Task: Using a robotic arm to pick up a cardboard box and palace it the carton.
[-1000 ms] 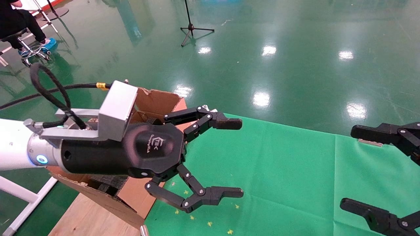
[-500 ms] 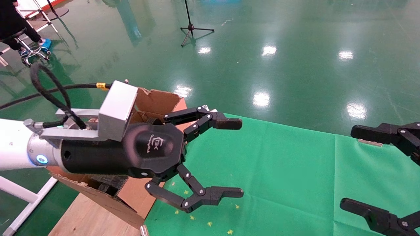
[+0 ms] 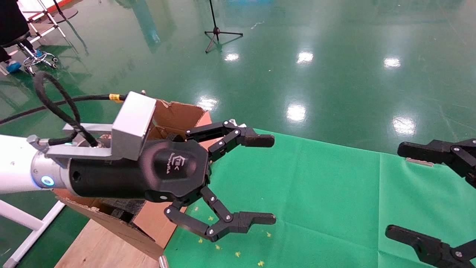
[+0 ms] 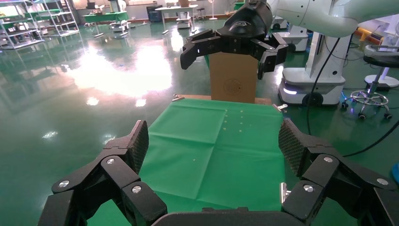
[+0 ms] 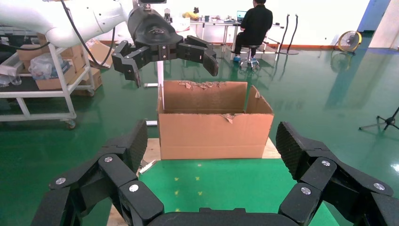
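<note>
My left gripper [image 3: 274, 179], on the white robotic arm, hangs open and empty above the green cloth, right beside the carton [image 3: 178, 115]. The carton [image 5: 211, 129] is large and brown, with torn upright flaps, and stands at the table's left end. My right gripper [image 3: 394, 190] hovers open at the right edge with nothing between its fingers. In the left wrist view the cardboard box [image 4: 233, 89] stands upright at the table's far end. It shows a round mark on its face, and the right gripper [image 4: 223, 63] is in front of it. The head view does not show the cardboard box.
A green cloth [image 3: 316, 193] covers the table, held by metal clips [image 3: 418, 161]. Bare wood [image 3: 100, 249] shows under the carton. A tripod stand [image 3: 217, 31] and a stool [image 3: 33, 56] stand on the shiny green floor beyond.
Both arms and the carton stand as before. Only the seated person at the far left has shifted, with the feet moving off towards the left edge.
</note>
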`<state>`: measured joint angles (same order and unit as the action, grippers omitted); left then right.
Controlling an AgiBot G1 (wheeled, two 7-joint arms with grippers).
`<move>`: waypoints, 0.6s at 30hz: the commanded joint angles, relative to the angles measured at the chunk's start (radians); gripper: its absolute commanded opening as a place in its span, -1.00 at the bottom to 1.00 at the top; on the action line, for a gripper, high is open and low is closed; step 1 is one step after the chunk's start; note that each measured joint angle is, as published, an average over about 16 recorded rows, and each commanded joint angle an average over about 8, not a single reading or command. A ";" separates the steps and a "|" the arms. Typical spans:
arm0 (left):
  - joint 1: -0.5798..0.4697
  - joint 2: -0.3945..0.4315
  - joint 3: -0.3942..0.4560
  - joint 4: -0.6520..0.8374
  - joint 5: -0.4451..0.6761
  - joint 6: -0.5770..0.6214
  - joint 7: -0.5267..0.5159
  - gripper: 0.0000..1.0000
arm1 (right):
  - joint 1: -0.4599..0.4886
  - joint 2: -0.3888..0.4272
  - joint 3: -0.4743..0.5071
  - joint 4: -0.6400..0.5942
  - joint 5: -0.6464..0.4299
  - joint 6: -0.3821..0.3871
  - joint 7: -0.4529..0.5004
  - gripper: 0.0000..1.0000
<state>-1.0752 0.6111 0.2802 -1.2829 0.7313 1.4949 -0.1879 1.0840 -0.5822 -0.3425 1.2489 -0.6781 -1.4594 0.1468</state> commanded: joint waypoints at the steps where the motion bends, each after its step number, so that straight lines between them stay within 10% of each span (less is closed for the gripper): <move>1: 0.000 0.000 0.000 0.000 0.000 0.000 0.000 1.00 | 0.000 0.000 0.000 0.000 0.000 0.000 0.000 1.00; 18: 0.000 0.000 0.000 0.000 0.000 0.000 0.000 1.00 | 0.000 0.000 0.000 0.000 0.000 0.000 0.000 1.00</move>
<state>-1.0752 0.6111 0.2802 -1.2829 0.7313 1.4949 -0.1879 1.0840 -0.5823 -0.3425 1.2489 -0.6782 -1.4594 0.1468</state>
